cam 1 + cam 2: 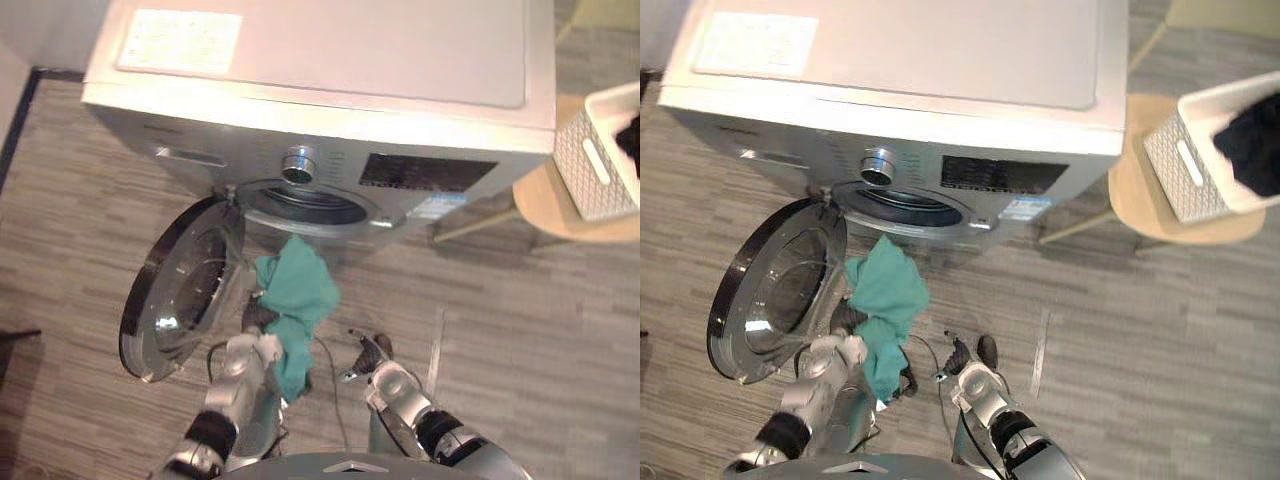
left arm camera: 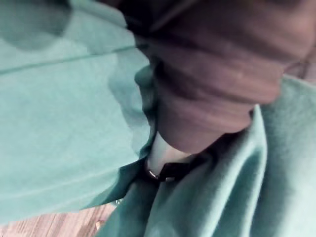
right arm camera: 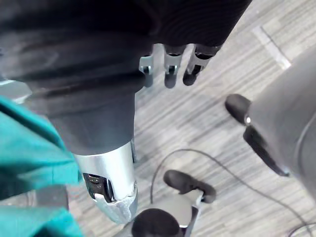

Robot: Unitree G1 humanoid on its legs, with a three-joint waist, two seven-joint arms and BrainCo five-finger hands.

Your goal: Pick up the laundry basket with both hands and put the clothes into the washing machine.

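One crumpled teal cloth [image 1: 296, 288], round door [image 1: 183, 288]

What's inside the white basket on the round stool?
Some black cloth lies inside the white basket, reaching up to its rim. The basket's wall covers everything lower down, so I cannot tell whether more clothes are under it.

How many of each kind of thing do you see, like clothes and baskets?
Washing machine: 1
Laundry basket: 1
Clothes: 2 (teal cloth on the left hand, dark garment in the basket)
Round wooden stool: 1
Total: 5
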